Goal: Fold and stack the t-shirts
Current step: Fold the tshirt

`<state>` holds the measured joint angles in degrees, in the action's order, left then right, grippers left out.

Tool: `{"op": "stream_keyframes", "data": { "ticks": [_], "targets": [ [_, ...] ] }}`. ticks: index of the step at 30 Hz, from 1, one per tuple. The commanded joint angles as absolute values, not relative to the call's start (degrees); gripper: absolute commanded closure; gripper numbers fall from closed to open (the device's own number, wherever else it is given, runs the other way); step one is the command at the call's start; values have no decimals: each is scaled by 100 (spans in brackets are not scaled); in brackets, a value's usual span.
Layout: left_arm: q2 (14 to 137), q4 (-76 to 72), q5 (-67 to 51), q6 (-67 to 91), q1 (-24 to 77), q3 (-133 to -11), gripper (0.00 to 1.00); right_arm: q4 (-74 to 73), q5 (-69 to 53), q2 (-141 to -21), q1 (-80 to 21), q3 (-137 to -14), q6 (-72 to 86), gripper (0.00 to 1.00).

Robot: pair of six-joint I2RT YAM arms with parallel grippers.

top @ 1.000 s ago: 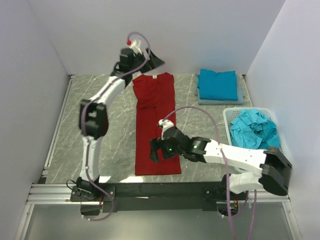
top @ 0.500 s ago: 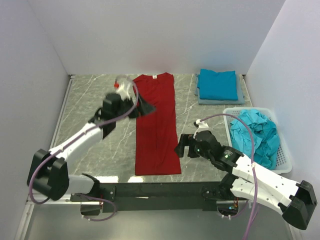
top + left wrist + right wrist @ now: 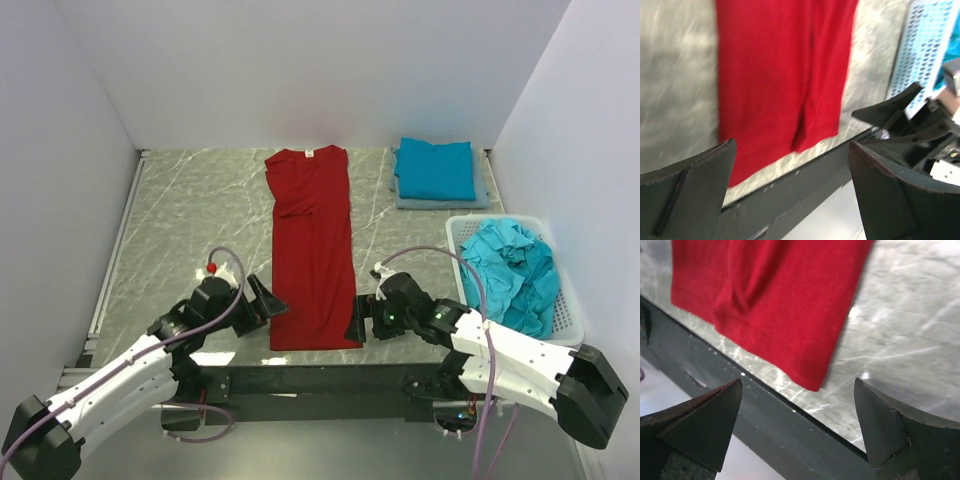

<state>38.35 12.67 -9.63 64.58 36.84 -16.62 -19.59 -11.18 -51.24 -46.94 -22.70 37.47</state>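
The deep red t-shirt point(image 3: 314, 250) lies flat in a long narrow strip, sides folded in, neck label at the far end. Its near hem shows in the left wrist view point(image 3: 782, 80) and the right wrist view point(image 3: 785, 305). My left gripper point(image 3: 263, 305) is open and empty, just left of the hem's near left corner. My right gripper point(image 3: 358, 320) is open and empty, just right of the near right corner. A folded teal-blue t-shirt point(image 3: 436, 168) lies at the far right. Crumpled teal-blue t-shirts point(image 3: 510, 262) fill the basket.
The white mesh basket point(image 3: 566, 312) stands at the right edge, also seen in the left wrist view point(image 3: 930, 45). A folded grey-blue t-shirt lies under the folded teal shirt. The black front rail point(image 3: 320, 380) runs along the near table edge, close under both grippers.
My left arm swung from the far collar end back to the near left hem corner. My right gripper came off the shirt, moved right, then settled by the near right hem corner.
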Motion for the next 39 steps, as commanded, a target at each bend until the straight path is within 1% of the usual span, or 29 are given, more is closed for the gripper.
{"op": "stream_keyframes", "data": {
  "ticks": [1,5,9,11,12,14,15,17,19,21,24,25,26,28,30,31,34,35,36,37,39],
  "targets": [
    [3542,1634,-905,7013,3876,-1424,1,-1486,-1617,-5238,-4720,-2189,3682,2],
    [3620,1881,-923,7119,3990,-1266,1,-1345,-1644,-5387,-4834,-2136,3797,3],
    [3805,1828,-1046,7216,4130,-1169,1,-1204,-1635,-5563,-4965,-2083,3955,4],
    [3919,1985,-994,7233,4166,-1230,4,-1187,-1644,-5625,-4966,-2066,4025,6],
    [3946,2169,-915,7242,4192,-1239,7,-1187,-1644,-5677,-4975,-2048,4043,7],
    [3981,2250,-870,7260,4219,-1213,8,-1160,-1626,-5704,-4983,-2022,4113,10],
    [3990,2180,-879,7268,4227,-1178,10,-1117,-1617,-5730,-4983,-1987,4139,10],
    [4008,2057,-966,7321,4228,-1038,17,-1107,-1600,-5765,-4983,-1978,4183,12],
    [4043,2039,-984,7374,4236,-950,40,-1125,-1565,-5792,-4983,-1969,4210,13],
    [4060,2100,-923,7392,4236,-941,56,-1169,-1468,-5836,-4983,-1969,4254,14],
    [4061,2074,-782,7392,4236,-905,60,-1257,-1258,-5967,-4983,-1969,4324,16],
    [4061,2005,-765,7392,4236,-888,61,-1257,-1257,-6003,-4983,-1969,4342,20],
    [4061,1969,-765,7400,4236,-862,62,-1239,-1257,-6090,-4983,-1969,4350,21],
    [4087,1916,-730,7435,4236,-827,66,-1222,-1292,-6178,-4983,-1969,4377,27],
    [4113,1863,-703,7453,4236,-809,70,-1213,-1310,-6284,-4983,-1960,4403,30],
    [4139,1863,-642,7453,4236,-800,71,-1204,-1310,-6319,-4975,-1960,4421,36],
    [4175,1855,-554,7479,4236,-826,71,-1248,-1231,-6354,-4983,-1951,4465,39],
    [4184,1837,-554,7497,4236,-826,74,-1257,-1213,-6346,-4983,-1951,4482,41],
    [4192,1759,-571,7506,4236,-817,74,-1292,-1169,-6337,-4983,-1951,4500,44],
    [4192,1740,-580,7506,4236,-791,75,-1309,-1152,-6337,-4983,-1951,4517,49],
    [4192,1705,-563,7515,4236,-791,75,-1388,-1046,-6337,-4983,-1960,4553,55]
  ]
}}
